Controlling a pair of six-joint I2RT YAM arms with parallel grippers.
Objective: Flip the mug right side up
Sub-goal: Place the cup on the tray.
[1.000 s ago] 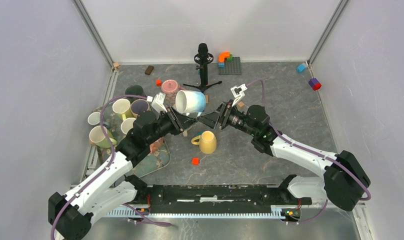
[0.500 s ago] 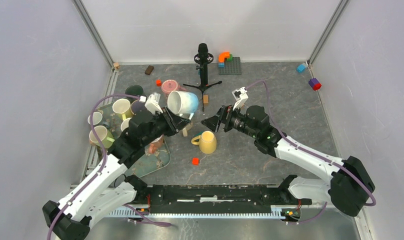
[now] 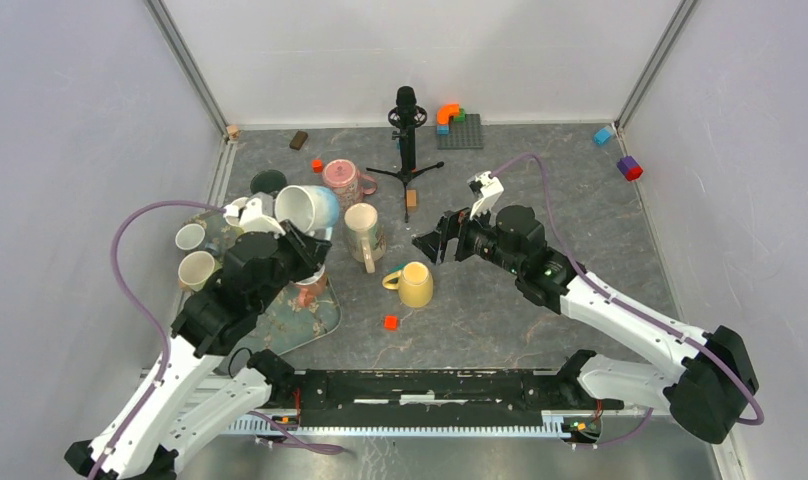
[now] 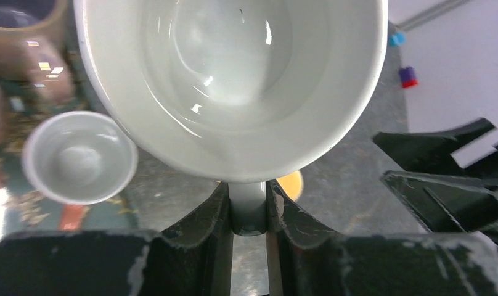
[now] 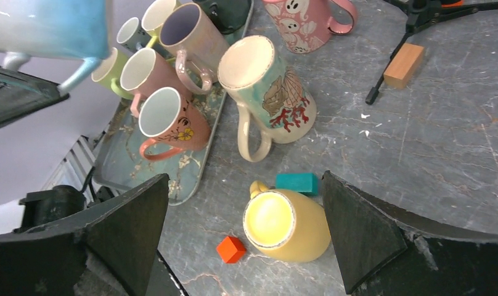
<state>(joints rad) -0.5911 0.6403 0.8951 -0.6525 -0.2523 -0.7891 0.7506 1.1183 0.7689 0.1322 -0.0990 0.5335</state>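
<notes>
The mug point(image 4: 234, 74) showed glossy, smooth white glaze; the counter point(image 3: 590, 215) looked matt, grey, marble-veined; the left claw point(image 4: 249, 213) was matt black, edges scuffed pale.

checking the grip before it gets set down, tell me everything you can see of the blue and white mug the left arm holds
The mug looks like glazed ceramic: sky blue fading to white outside, glossy white and empty inside. It is lifted off the table, tilted with its mouth partly upward toward the left arm. The left gripper is shut on its handle, the only contact visible. It hangs by the tray of mugs.
</notes>
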